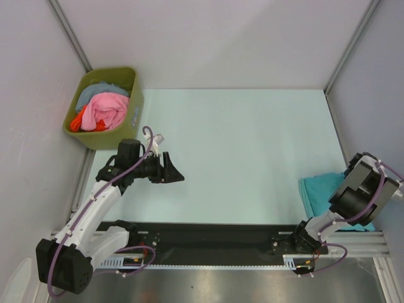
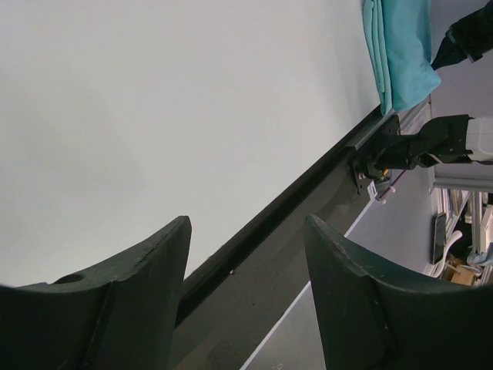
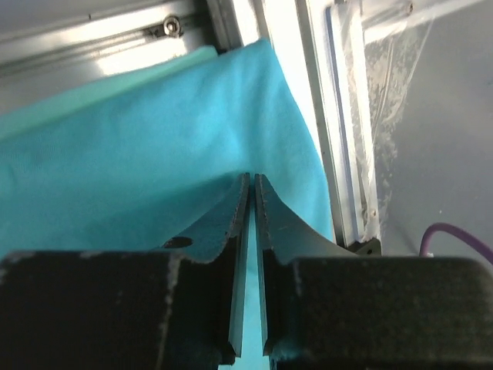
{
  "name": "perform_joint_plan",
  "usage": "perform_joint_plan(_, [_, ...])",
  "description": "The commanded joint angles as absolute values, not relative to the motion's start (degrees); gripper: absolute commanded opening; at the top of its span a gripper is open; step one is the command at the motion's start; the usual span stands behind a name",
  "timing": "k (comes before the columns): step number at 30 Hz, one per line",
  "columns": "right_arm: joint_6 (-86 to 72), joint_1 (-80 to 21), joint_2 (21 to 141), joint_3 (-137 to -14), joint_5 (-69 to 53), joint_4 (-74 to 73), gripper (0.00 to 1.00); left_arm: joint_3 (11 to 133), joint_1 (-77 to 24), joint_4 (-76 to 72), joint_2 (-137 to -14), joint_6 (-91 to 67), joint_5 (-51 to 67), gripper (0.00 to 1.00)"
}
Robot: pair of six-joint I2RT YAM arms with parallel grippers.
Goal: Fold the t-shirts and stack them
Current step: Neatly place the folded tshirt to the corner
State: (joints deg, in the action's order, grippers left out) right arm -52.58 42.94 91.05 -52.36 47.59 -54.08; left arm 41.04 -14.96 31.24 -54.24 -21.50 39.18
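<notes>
Empty left gripper (image 1: 175,169) jaws wide apart; right gripper (image 3: 252,179) jaws nearly together over 4 o'clock t-shirt (image 1: 315,192), long side roughly 9-to-3.

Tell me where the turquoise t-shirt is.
In the top view, the folded turquoise fabric t-shirt lies at the near right edge of the pale table, partly hidden beneath the right arm.

An olive-green rectangular plastic bin (image 1: 135,108) sits in the far left corner of the pale flat worktop (image 1: 240,145), with a heap of pink, orange and grey clothes (image 1: 104,112) inside. The left claw (image 1: 175,172) hangs just before the bin. The folded turquoise soft-fabric t-shirt lies at the near right edge, under the right claw (image 3: 252,179).
</notes>
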Motion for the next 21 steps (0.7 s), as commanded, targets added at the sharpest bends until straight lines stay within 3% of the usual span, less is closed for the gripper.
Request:
perform_joint_plan(1, [-55.01, 41.14, 93.42, -53.7, 50.71, -57.55, 0.11, 42.63, -14.33, 30.59, -54.14, -21.44, 39.46, 0.66])
perform_joint_plan(13, [-52.48, 38.24, 88.95, -59.14, 50.55, -61.18, 0.11, 42.1, -14.33, 30.41, -53.26, -21.27, 39.46, 0.66])
perform_joint_plan(15, [-49.07, 34.47, 87.55, -60.55, 48.7, -60.12, 0.12, 41.84, -14.33, 29.71, -53.35, -21.44, 39.55, 0.66])
perform_joint_plan(21, [-43.34, 10.4, 86.57, -71.27, 41.42, -55.3, 0.13, 41.92, -14.24, 28.13, -54.76, -21.88, 39.99, 0.67])
